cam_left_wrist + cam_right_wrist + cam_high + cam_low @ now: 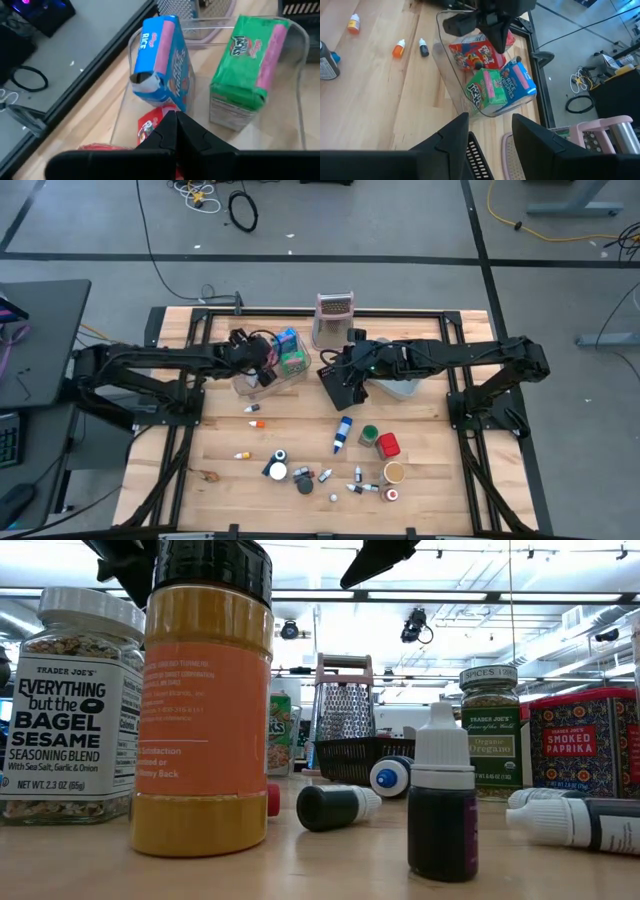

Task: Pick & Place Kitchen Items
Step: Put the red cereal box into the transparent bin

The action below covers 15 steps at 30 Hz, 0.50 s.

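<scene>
A clear tray (pixel 262 386) on the table's far left part holds a blue packet (pixel 161 62), a green packet (pixel 248 70) and a red packet (pixel 476 54). The blue and green packets stand side by side, and the red one lies flat on the tray floor. My left gripper (pixel 175 119) is shut and points down over the red packet (pixel 149 125). My right gripper (pixel 490 131) is open and empty, hovering above the black mesh basket (pixel 476 156) just right of the tray. Other items lie on the near half of the table: a blue-white bottle (pixel 343 433), small cans (pixel 380 442) and vials (pixel 255 423). My left gripper's shut fingertips (pixel 497 44) are above the red packet. I cannot tell whether they touch it or stop just over it, because the gripper itself covers the spot.
A metal grater stand (pixel 335 318) stands at the far edge behind the tray and basket. A grey bin (pixel 402 387) sits under the right arm. Spice jars (pixel 205 700) and small dropper bottles (pixel 442 805) crowd the near edge. Bare wood lies between the tray and the near items.
</scene>
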Tool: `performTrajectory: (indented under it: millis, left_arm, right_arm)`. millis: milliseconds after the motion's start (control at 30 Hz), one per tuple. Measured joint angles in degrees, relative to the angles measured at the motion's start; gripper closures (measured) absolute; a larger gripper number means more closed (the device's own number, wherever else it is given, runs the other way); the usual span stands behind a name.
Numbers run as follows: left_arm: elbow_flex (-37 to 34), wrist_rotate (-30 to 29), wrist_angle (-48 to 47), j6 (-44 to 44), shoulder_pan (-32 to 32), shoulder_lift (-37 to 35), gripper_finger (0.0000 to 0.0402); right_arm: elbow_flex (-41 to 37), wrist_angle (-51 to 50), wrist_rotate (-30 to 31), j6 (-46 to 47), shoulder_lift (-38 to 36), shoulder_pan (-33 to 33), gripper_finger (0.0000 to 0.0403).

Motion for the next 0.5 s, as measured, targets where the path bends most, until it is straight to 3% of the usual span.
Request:
performTrajectory:
  millis: [500]
  left_arm:
    - [-0.2,1.7,-16.6,-13.6,-6.3,-9.3,0.0398]
  right_arm:
    - [0.0,0.0,-1.4,0.0,0.0,0.0,0.0243]
